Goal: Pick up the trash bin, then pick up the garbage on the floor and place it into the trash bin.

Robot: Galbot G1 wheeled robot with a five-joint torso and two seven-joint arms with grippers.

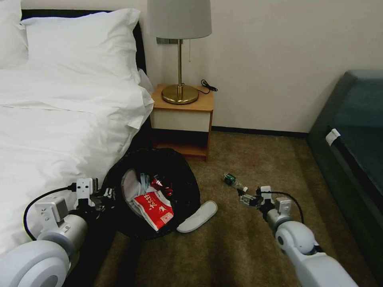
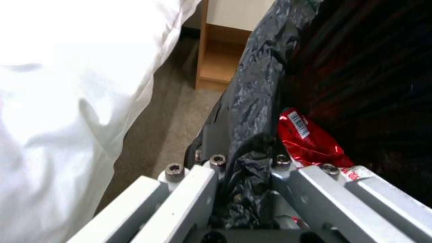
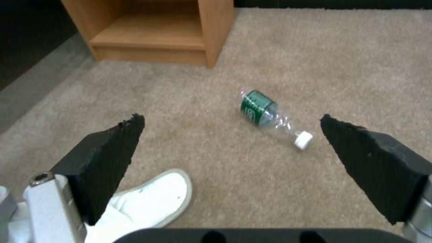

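Trash bin: round black bin lined with a crinkled glossy black plastic bag (image 1: 159,191), held tilted beside the white bed (image 1: 48,139), mouth turned toward the robot.
Left gripper: the left gripper (image 2: 249,168) is clamped on the bin's bagged rim at the near left; black film bunches between its fingers.
Bin contents: red and white snack wrapper (image 1: 155,207) and a crumpled red wrapper (image 2: 310,141) lie inside.
Right gripper: the right gripper (image 3: 229,135) hangs over the tan carpet (image 1: 255,239) to the right of the bin, black pads spread wide, holding nothing.
Nearest garbage: small clear plastic bottle with a green label and white cap (image 3: 270,114) lies on its side just beyond the pads, well apart from the wooden nightstand (image 1: 183,119) farther off.
Other garbage: flat white slipper (image 1: 198,216) lies on the floor, touching or just beside the bin's near right edge.
Step in hand: probably reaching for the bottle.
Doing it well: centre the pads across the bottle's body rather than its neck, since a round bottle can roll; keep the bin's tilt steady so the wrappers stay in.
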